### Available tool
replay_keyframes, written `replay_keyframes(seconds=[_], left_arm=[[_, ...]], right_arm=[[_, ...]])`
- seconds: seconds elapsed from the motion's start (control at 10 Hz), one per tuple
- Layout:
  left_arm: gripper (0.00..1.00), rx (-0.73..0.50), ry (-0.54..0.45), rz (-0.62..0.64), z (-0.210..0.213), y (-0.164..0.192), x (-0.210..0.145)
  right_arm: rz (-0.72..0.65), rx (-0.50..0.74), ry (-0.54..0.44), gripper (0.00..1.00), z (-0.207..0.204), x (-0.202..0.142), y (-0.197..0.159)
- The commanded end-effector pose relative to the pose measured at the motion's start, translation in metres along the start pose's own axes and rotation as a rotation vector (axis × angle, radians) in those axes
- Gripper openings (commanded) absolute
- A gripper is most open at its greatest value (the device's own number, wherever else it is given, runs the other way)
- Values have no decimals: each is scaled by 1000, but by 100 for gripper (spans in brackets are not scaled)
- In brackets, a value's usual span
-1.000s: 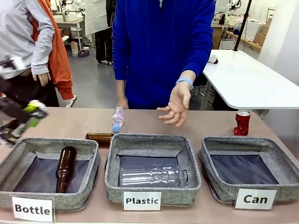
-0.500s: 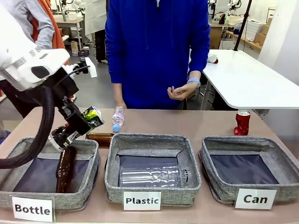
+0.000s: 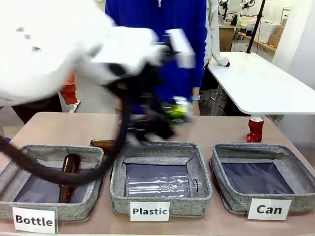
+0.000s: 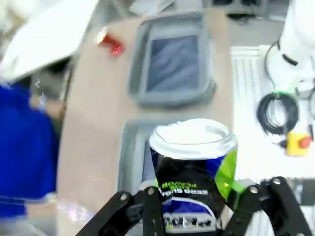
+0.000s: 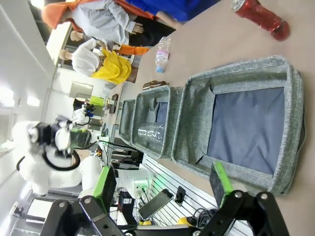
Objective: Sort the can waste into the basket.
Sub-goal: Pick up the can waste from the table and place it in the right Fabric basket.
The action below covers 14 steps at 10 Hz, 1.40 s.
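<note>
One black can stands clamped between the left jaws; right jaws gape wide, empty.

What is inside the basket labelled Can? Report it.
The Can basket holds only its bare dark lining; no can lies in it. Its near inner wall is hidden behind the front rim. The red can stands upright behind it, outside.

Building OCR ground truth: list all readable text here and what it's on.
"Bottle": label on left basket.
"Plastic": label on middle basket.
"Can": label on right basket.
"ZERO SUGAR", upside down, probably: black can in left end effector; its smaller print is blurred.
Red can: print too small to read.
</note>
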<state>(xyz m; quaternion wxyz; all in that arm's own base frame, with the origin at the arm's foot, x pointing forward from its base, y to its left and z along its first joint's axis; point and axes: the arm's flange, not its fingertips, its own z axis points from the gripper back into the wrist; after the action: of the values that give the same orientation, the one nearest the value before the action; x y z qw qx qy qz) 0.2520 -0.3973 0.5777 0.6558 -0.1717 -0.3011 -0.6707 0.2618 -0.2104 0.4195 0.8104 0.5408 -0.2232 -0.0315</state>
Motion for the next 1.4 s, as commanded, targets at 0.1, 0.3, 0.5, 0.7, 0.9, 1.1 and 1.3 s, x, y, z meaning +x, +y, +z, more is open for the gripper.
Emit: replay_keyframes(seconds=[0.1,0.3,0.5,0.7,0.9,1.1,1.3], left_arm=[[38,-37,0,-317,-100,23,83],[38,-32,107,-444,-155,23,120],[38,6,166,-467,-191,34,143],[38,2,150,-393,-235,36,163],[38,-70,169,-263,-265,36,169],[38,-97,194,-145,-279,40,162],[38,-114,200,-101,-283,45,155]], right_arm=[[26,22,-17,100,0,2,0],[7,-42,15,100,30,-27,1],[-33,-81,-5,100,81,-72,-4],[-54,-71,-47,100,113,-85,-6],[-75,-43,-162,100,122,-79,-12],[-87,-88,-71,100,116,-96,-6],[-87,-88,-71,100,116,-96,-6]])
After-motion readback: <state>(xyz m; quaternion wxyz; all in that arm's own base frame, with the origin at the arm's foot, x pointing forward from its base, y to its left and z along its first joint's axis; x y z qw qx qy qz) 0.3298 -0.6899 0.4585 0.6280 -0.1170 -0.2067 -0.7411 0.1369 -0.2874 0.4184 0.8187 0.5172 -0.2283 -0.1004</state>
